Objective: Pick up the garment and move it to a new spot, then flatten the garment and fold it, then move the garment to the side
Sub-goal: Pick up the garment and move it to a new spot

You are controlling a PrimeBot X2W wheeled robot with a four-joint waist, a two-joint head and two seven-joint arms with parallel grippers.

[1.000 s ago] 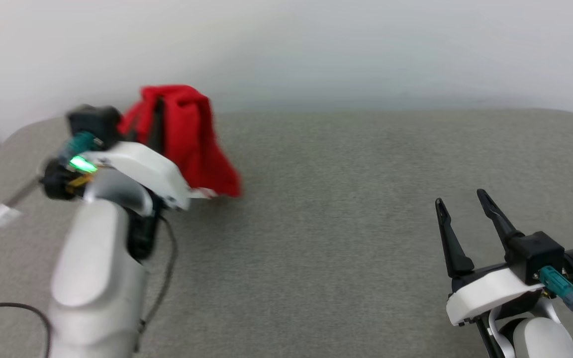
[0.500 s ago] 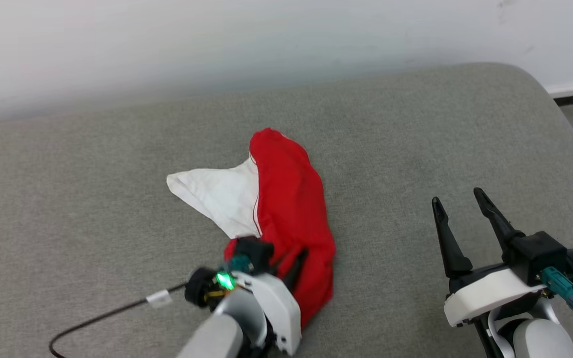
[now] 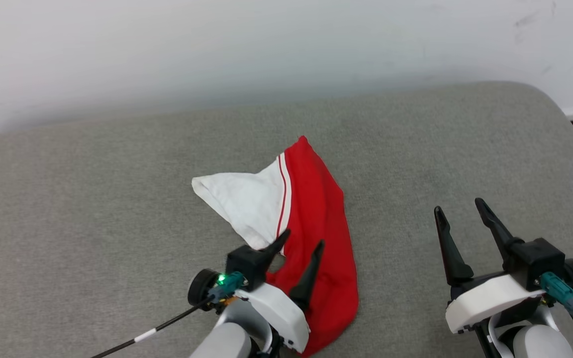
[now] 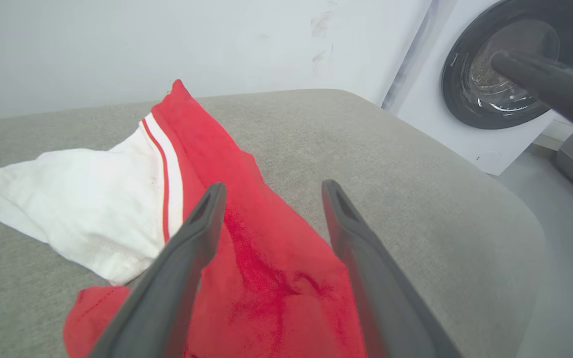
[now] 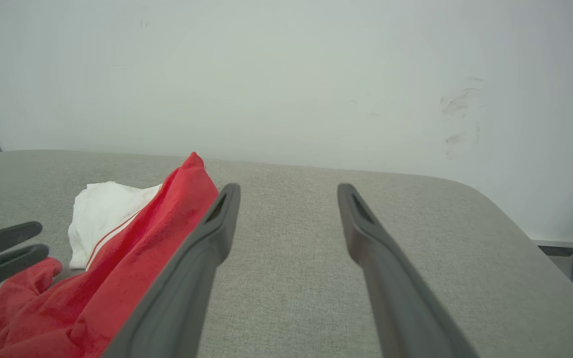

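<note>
The garment [image 3: 326, 223] lies crumpled on the grey padded surface [image 3: 92, 209], a long red strip with one white sleeve [image 3: 246, 204] spread to its left and striped trim between them. No lettering shows. My left gripper [image 3: 303, 238] stands open just over the garment's near half, holding nothing. In the left wrist view its fingers [image 4: 192, 258] straddle the red cloth [image 4: 266, 258]. My right gripper [image 3: 458, 206] is open and empty over bare surface, to the right of the garment [image 5: 132, 258]. The left gripper [image 5: 3, 253] also shows at the left edge of the right wrist view.
A pale wall runs behind the padded surface. The surface's rounded right end [image 3: 555, 114] drops to the floor. A white washing machine [image 4: 465, 129] with a dark round door stands beyond that end. A black cable [image 3: 162, 325] trails from my left wrist.
The head camera has swung right. My left gripper carried the raised garment from the far left, laid it down in the middle and opened. The right gripper kept its pose.
</note>
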